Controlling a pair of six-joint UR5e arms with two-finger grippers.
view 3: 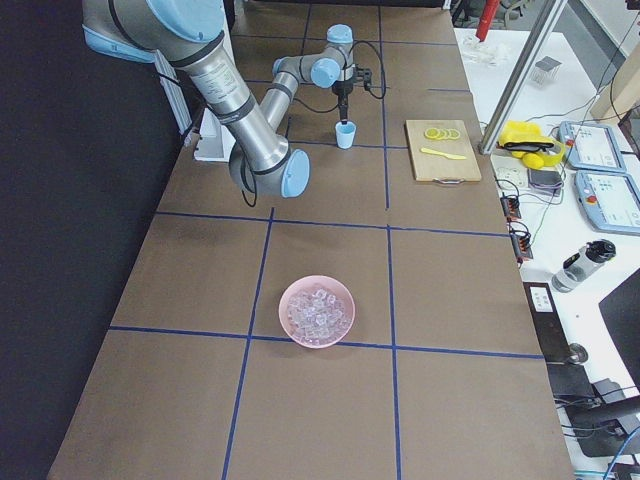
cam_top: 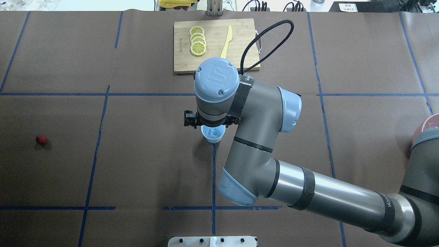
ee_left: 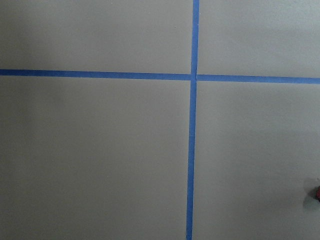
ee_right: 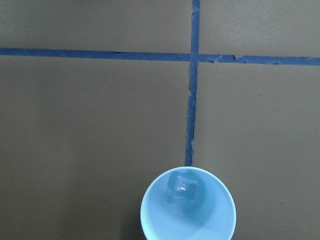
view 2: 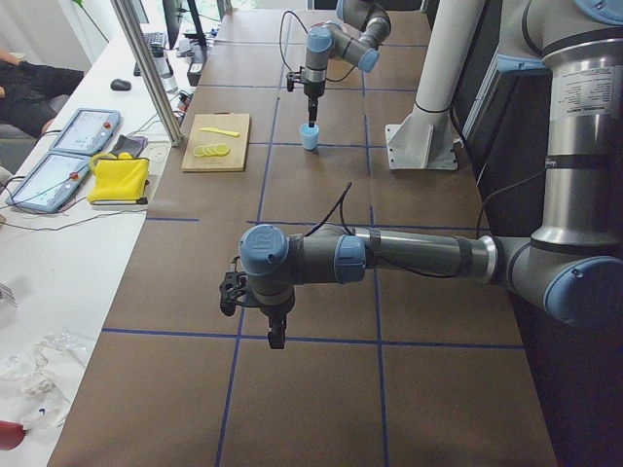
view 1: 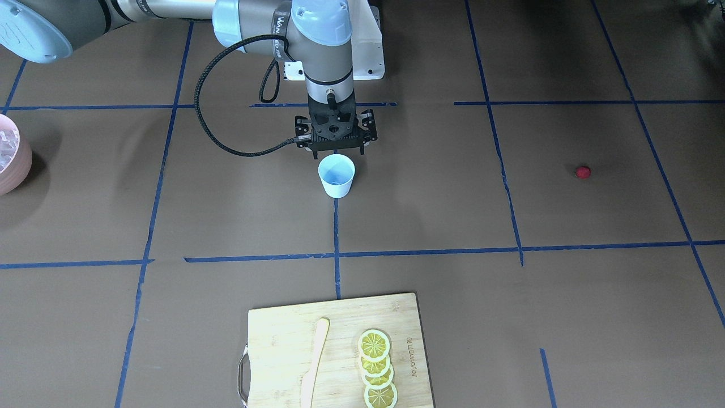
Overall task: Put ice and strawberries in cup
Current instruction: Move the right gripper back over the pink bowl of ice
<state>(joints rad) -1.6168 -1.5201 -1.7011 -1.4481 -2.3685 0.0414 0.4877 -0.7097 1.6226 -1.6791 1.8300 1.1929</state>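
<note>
The small pale-blue tapered cup (view 1: pixel 336 175) stands upright on the brown-papered table (view 1: pixel 226 215), and the right gripper (view 1: pixel 337 153) hangs directly above its rim. Its fingers look spread apart and hold nothing. One small clear, whitish ice cube (ee_right: pixel 184 189) lies on the blue floor of the cup. More such cubes (view 3: pixel 318 310) fill the round pink bowl (view 3: pixel 284 305), which sits well apart from the cup on the robot's right.

The tiny round red strawberry (cam_top: pixel 41 139) lies alone on the table, well apart from the cup on the robot's left. The left gripper (view 2: pixel 276 336) hovers over that side; it shows only in a side view, so I cannot tell whether its fingers are spread or closed.

The ice will probably handle as hard, light and slick, likely to squirt out of a pinch. A square grip across two flat faces near a cube's middle seems safest, taken on a cube at the top of the pile. The berry looks light and small enough to roll, and may be soft. It likely wants a low, gentle closing across its widest part, with the fingertips close to the paper. The cup seems light and easy to tip, so drops should be made from above without touching the rim.

The bamboo cutting board (cam_top: pixel 216 44) with yellow lemon slices (cam_top: pixel 198 41) lies beyond the cup.
</note>
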